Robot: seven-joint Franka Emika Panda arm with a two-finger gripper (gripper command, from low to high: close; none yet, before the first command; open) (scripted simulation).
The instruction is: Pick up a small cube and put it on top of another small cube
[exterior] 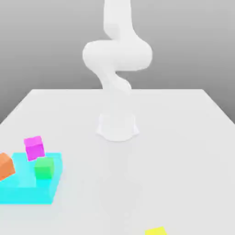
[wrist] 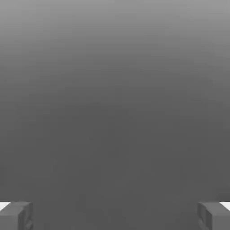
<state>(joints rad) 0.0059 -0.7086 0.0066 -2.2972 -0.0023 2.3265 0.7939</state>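
Note:
The small yellow cube [exterior: 156,231] lies on the white table at the near edge of the exterior view, cut off by the frame. At the exterior view's left, the magenta cube [exterior: 34,148] stands by the far edge of a cyan block [exterior: 27,186]. My gripper [wrist: 115,215] is open in the hand view. Its two grey fingertips [wrist: 15,215] stand wide apart with nothing between them, in front of a plain grey background. The white arm [exterior: 117,55] rises from its base [exterior: 117,126] at the table's middle.
A green cube [exterior: 44,167] sits on the cyan block. An orange cube [exterior: 5,166] is at the exterior view's left edge, beside that block. The white table [exterior: 183,151] spreads out to the exterior view's right.

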